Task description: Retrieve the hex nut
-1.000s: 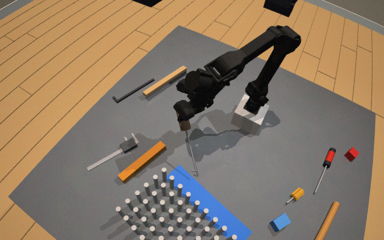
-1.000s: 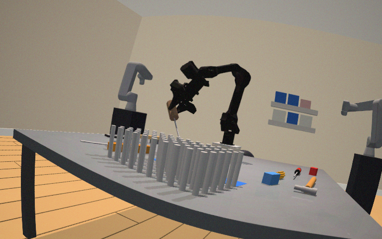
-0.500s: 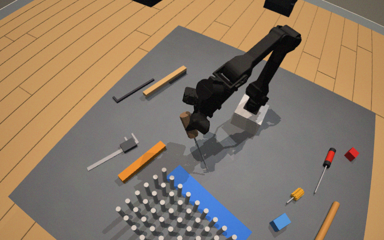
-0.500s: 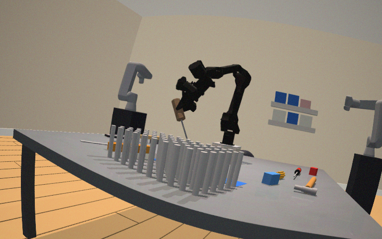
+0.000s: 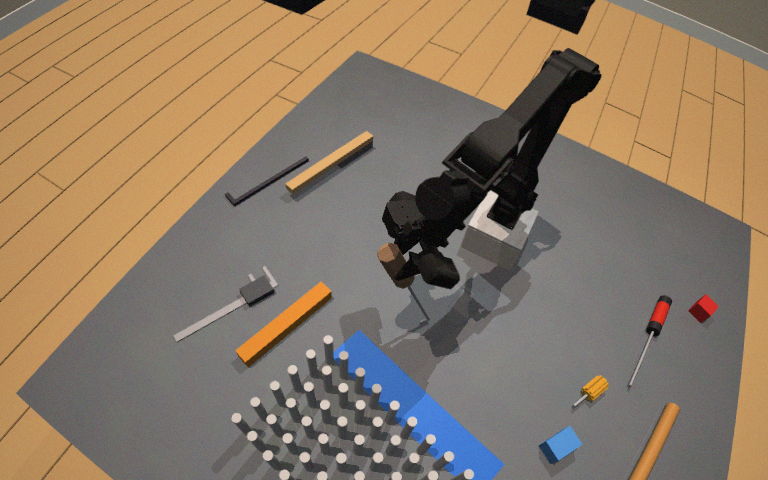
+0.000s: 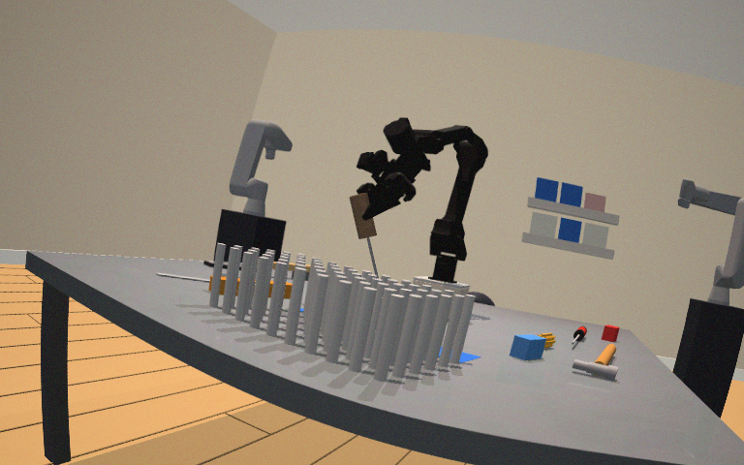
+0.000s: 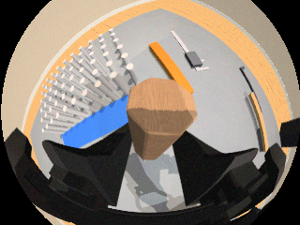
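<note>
My gripper [image 5: 400,272] [image 6: 367,214] [image 7: 153,127] is shut on the wooden handle of a tool [image 5: 389,254] [image 6: 360,205] [image 7: 161,98]. The tool's thin metal shaft slants downward, with its tip on the robot's side of the blue taped strip [image 5: 453,433] [image 6: 465,357] [image 7: 94,127]. Its hooked end is hard to make out. I cannot tell how high the tip is above the table. The grey metal spacers [image 5: 342,421] [image 6: 336,323] [image 7: 97,83] stand upright in rows beyond the strip. The hex nut is not visible in any view.
An orange bar [image 5: 283,323] [image 7: 169,66] and a caliper [image 5: 257,290] [image 7: 193,59] lie beside the field. A black L-shaped rod [image 5: 266,182] and pale bar [image 5: 329,162] lie farther back. Opposite are screwdrivers [image 5: 659,313] [image 5: 594,388], a blue block [image 5: 560,444], red cube [image 5: 703,308] and hammer [image 6: 605,355].
</note>
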Tool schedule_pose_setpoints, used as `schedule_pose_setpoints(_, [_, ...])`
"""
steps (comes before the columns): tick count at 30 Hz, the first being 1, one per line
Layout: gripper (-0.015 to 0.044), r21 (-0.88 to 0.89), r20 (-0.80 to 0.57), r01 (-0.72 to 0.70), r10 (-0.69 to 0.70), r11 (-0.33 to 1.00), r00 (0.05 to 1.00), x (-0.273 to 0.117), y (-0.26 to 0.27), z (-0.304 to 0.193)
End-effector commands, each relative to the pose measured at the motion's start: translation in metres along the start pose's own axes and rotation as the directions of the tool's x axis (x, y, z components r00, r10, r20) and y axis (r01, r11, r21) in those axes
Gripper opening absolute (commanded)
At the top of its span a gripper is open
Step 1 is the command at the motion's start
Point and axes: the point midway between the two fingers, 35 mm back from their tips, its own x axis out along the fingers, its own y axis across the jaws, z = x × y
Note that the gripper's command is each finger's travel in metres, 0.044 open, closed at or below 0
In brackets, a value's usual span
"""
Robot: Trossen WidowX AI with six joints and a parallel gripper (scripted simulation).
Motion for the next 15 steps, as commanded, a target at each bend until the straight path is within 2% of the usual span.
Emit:
schedule_pose_setpoints(1, [0.0, -0.121, 0.002, -0.009, 0.01, 0.993, 1.0, -0.004, 0.007, -0.004])
schedule_pose_setpoints(15, [0.0, -0.558, -0.017, -0.04, 0.037, 0.829, 0.999, -0.011, 0.032, -0.022])
